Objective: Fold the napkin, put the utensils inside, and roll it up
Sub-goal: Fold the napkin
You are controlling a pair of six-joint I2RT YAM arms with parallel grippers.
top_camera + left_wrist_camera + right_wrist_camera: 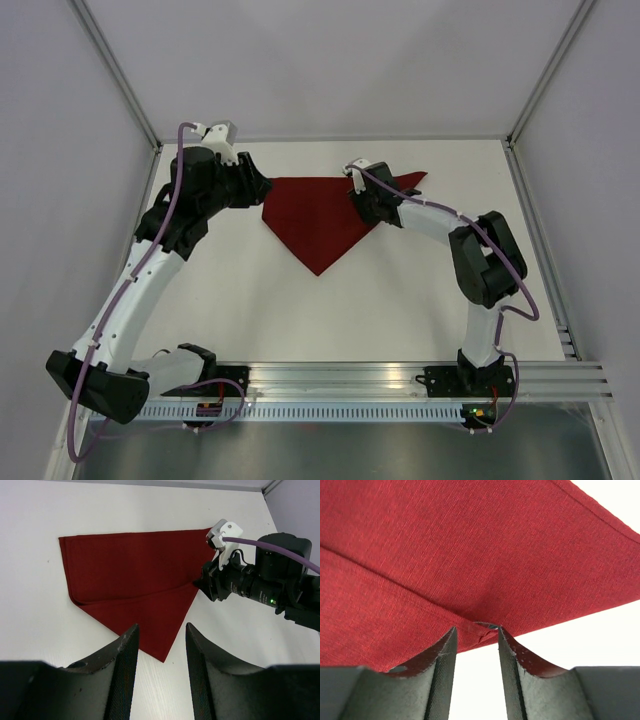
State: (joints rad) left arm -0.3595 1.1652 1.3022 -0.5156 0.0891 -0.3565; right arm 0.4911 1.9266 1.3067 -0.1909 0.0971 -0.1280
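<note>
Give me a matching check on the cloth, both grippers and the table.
1 napkin
2 left gripper
3 right gripper
4 table

a white
b fingertips at the cloth's edge
c dark red, folded into a triangle
d open, beside the cloth's corner

Pairs: 1c, 2d, 3b, 4a

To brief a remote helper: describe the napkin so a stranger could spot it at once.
On the white table, look to the middle of the far half. The napkin lies there: a dark red cloth triangle pointing toward the near edge, the only cloth on it.
</note>
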